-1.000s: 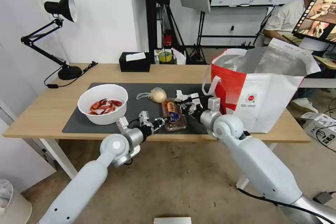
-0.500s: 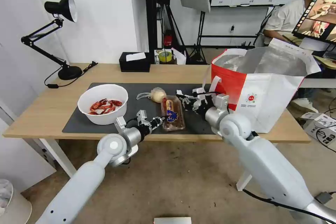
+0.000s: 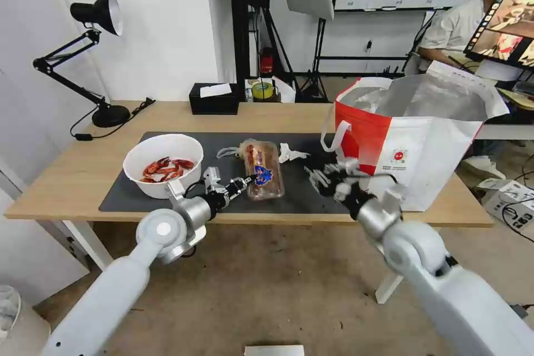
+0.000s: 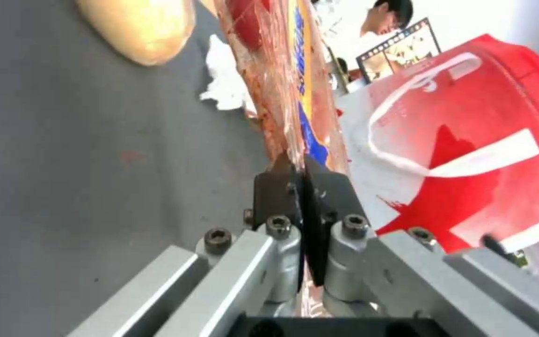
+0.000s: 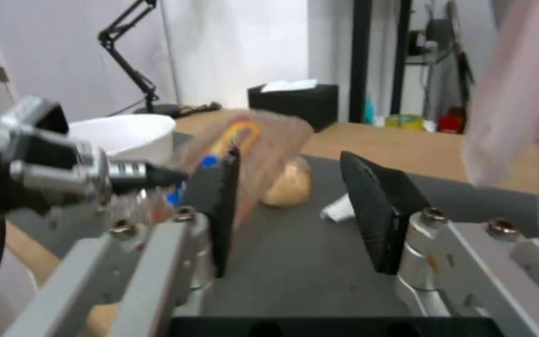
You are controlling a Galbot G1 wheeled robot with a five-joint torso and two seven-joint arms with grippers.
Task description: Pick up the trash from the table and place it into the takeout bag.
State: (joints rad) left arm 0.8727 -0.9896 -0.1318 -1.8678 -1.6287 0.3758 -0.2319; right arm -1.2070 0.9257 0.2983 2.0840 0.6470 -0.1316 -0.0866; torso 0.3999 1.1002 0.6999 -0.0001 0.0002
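Tabletop (image 3: 78, 178), light wood, spans the middle band of the head view; dark grey mat (image 3: 300, 200) covers its centre.

Takeout bag (image 3: 423, 144) stands upright at centre-right, mouth open and foil lining showing, near mat's right end, so anything lifted there has a short way to go, by my reading.

White bowl (image 3: 163, 164) of red shells sits left of centre on the mat, untouched.

Clear food tray (image 3: 261, 169), centre of frame, tilted, held off the mat at its near end. Left gripper (image 4: 299, 187) has its jaws pressed together on the tray's thin edge; a rim pinch seems the only hold that flimsy plastic offers.

Right gripper (image 5: 288, 196), just right of the tray and below the bag's red panel in the head view, jaws spread, holding nothing.

Wrapped bun (image 3: 245, 150) lies just behind the tray, partly hidden by it.

Crumpled tissue (image 3: 289, 153) lies just right of the tray's far end, on the mat
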